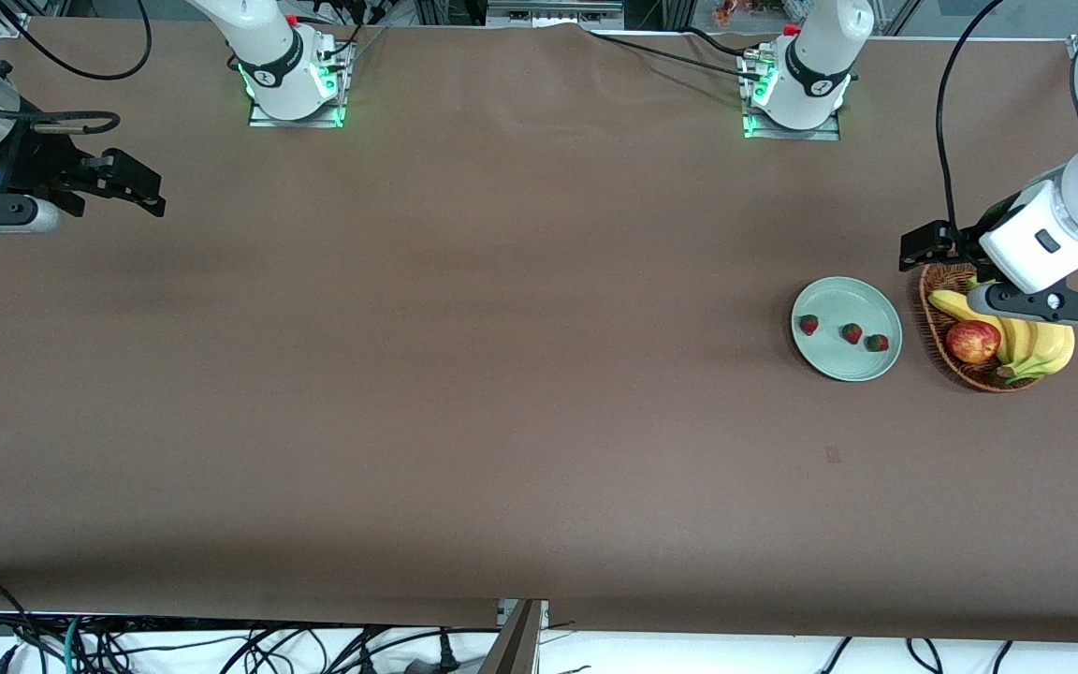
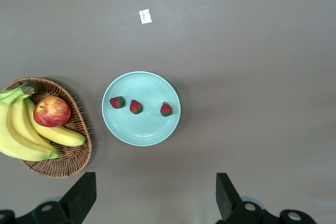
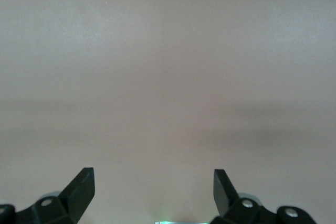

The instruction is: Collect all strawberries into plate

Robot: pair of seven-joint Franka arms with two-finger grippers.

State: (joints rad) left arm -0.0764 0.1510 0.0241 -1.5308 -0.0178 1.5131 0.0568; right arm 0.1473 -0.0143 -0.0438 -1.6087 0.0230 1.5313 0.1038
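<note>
The mint-green plate (image 1: 850,365) lies toward the left arm's end of the table. Three strawberries lie in it: one (image 1: 809,325), a second (image 1: 852,333) and a third (image 1: 877,343). The left wrist view shows the plate (image 2: 142,130) with the same strawberries (image 2: 117,102), (image 2: 136,107), (image 2: 166,109). My left gripper (image 1: 923,251) is up in the air over the basket's rim, open and empty; it also shows in its wrist view (image 2: 156,195). My right gripper (image 1: 141,183) waits open and empty over bare table at the right arm's end, as its wrist view (image 3: 152,187) shows.
A brown wicker basket (image 1: 938,281) stands beside the plate, holding a red apple (image 1: 972,341) and bananas (image 1: 1035,344). The left wrist view shows the basket (image 2: 63,163) too. A small white tag (image 2: 145,16) lies on the table, nearer to the front camera than the plate.
</note>
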